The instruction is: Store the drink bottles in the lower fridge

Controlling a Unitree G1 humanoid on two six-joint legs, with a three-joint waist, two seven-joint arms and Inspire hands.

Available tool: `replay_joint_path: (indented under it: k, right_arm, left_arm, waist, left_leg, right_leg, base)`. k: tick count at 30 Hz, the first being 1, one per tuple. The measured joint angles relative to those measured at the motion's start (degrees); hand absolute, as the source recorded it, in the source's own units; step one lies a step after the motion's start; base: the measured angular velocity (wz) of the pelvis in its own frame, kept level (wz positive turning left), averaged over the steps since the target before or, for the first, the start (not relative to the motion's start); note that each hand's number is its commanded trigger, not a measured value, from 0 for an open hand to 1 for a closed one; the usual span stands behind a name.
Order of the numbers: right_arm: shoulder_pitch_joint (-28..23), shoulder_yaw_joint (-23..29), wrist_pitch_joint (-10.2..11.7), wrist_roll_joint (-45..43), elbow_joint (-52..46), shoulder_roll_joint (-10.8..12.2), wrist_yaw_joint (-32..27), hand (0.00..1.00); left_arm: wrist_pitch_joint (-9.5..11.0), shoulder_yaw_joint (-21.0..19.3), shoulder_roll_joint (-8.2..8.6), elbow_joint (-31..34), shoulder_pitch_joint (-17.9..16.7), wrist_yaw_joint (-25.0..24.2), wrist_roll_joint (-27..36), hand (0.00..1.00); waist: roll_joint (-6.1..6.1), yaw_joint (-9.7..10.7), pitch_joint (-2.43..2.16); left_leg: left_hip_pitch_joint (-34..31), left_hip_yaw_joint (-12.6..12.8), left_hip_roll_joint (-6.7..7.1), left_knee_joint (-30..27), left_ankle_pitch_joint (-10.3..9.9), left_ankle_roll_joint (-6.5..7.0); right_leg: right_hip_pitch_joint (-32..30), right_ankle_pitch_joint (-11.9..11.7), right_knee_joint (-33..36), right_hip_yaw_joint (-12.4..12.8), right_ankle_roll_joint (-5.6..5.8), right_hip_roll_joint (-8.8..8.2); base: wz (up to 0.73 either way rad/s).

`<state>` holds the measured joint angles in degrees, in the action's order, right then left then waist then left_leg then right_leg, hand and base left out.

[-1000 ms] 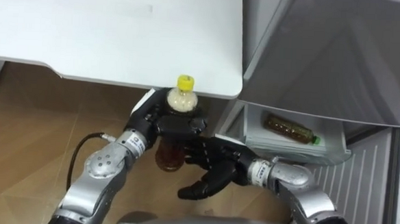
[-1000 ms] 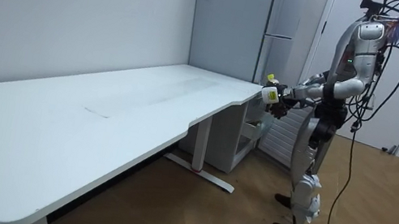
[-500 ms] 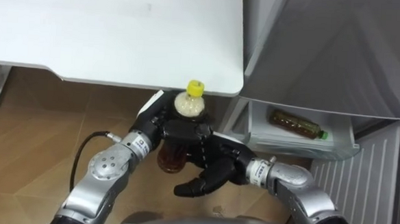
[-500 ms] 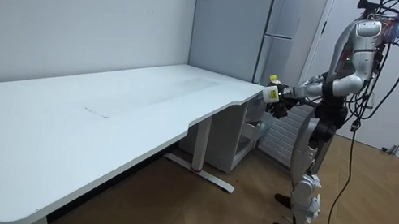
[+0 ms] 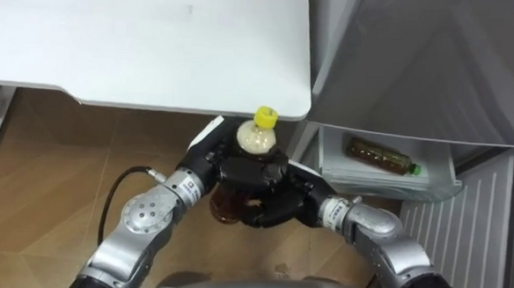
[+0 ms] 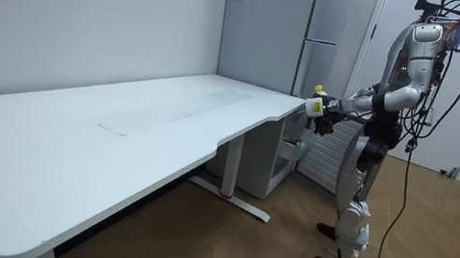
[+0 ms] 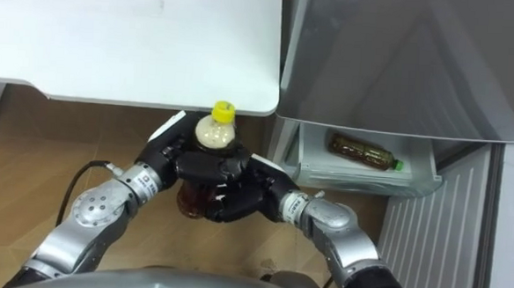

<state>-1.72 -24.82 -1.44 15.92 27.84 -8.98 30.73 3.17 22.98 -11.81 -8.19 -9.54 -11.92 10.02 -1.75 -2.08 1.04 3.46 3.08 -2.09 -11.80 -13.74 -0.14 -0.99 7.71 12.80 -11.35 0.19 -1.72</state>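
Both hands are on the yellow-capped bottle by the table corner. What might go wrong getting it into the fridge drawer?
1. The yellow-capped bottle is close to the table corner; moving it forward may clip the edge.
2. Left hand grips it and right hand is still closing; releasing now could let it slip.
3. The drawer holds a green-capped bottle, so room may be tight.
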Motion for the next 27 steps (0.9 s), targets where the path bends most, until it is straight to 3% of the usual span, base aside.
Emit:
replay_joint_path:
  k: [18,19,20,21,27]
  right_arm:
    - [0.0,-0.9,0.1,0.0,0.0,0.0,-1.4,1.0]
    - [0.0,-0.9,0.1,0.0,0.0,0.0,-1.4,1.0]
    - [0.0,-0.9,0.1,0.0,0.0,0.0,-1.4,1.0]
    - [0.0,-0.9,0.1,0.1,0.0,0.0,-1.4,1.0]
    - [0.0,-1.0,0.1,1.6,0.0,0.0,-2.1,1.0]
  left_arm:
    - [0.0,-0.1,-0.08,-0.8,0.1,0.1,1.7,1.0]
    - [0.0,-0.1,-0.12,-0.8,0.1,0.0,1.7,0.71]
    - [0.0,-0.1,-0.12,-0.8,0.1,0.0,1.7,0.61]
    - [0.0,-0.1,-0.12,-0.8,0.1,0.0,1.7,0.0]
    - [1.1,-0.1,-0.12,-0.8,0.1,0.0,1.8,0.0]
  waist:
    - [0.38,0.0,0.18]
    - [0.38,0.0,0.18]
    - [0.38,-0.1,0.17]
    - [0.38,-0.2,0.17]
    - [0.45,-0.2,0.12]
  left_leg:
    - [0.2,0.1,-0.05,0.2,0.0,0.0]
    - [0.1,0.2,-0.05,0.2,0.0,0.0]
    - [0.2,0.2,-0.05,0.2,0.0,0.0]
    - [0.2,0.2,-0.05,0.2,0.0,0.0]
    - [0.2,0.3,-0.05,0.2,0.0,0.0]
  right_leg:
    - [0.0,0.0,0.0,0.3,-0.02,0.17]
    - [0.0,0.0,0.0,0.3,-0.02,0.17]
    - [0.0,0.0,0.0,0.3,-0.02,0.17]
    - [0.0,0.0,0.0,0.3,-0.02,0.17]
    - [-0.1,0.0,0.0,0.4,-0.02,0.18]
  base:
    - [0.0]
    - [0.0]
    - [0.0]
    - [0.0]
    - [0.0]
